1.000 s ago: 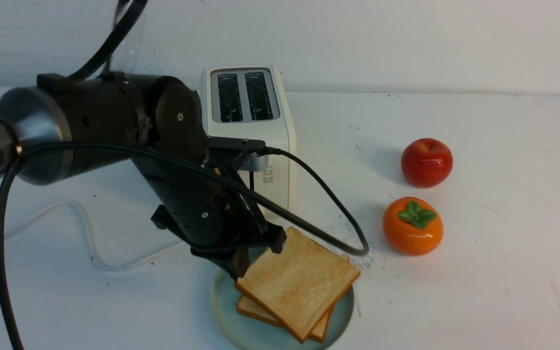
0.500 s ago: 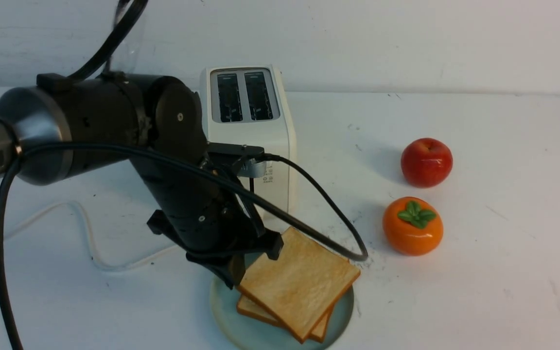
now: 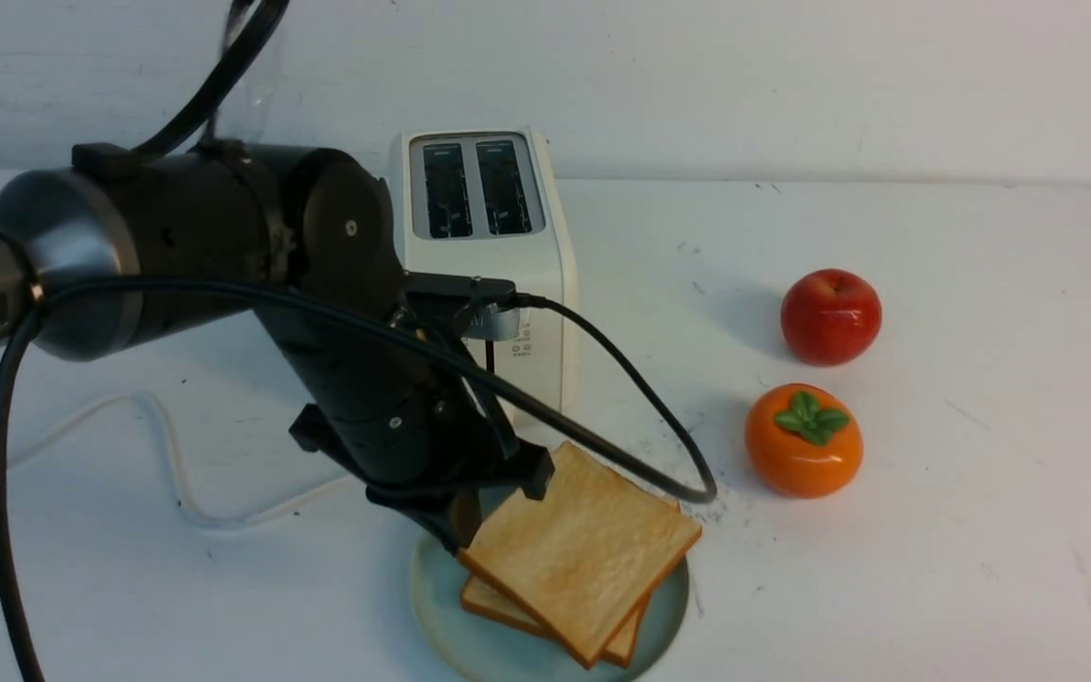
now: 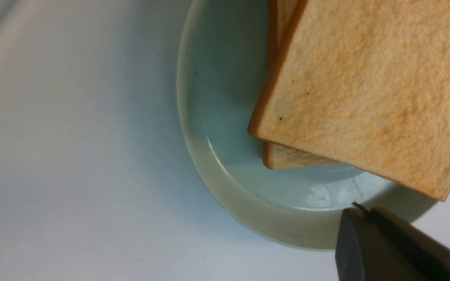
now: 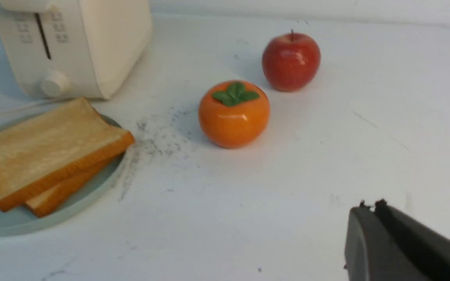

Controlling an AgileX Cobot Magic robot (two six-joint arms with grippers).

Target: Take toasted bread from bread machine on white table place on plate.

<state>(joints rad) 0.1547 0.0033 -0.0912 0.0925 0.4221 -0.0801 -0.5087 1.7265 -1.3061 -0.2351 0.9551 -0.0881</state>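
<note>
Toasted bread [image 3: 576, 557]: two slices stacked, lower centre of frame, on the plate [image 3: 432, 597], top slice overhanging the rim. Bread machine [image 3: 484, 256]: behind, both slots empty. Left gripper [image 4: 369, 218]: jaws closed, holding nothing, beside the plate. Right gripper [image 5: 369, 212]: fingers together, empty, over the white table [image 3: 934, 568].

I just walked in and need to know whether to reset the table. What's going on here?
Both square golden-tan toast slices lie stacked on the round pale teal plate, and the boxy white toaster's slots look empty. The left gripper is shut beside the plate's rim, holding nothing. The right gripper hangs over bare table, away from the red apple and the orange persimmon.
</note>
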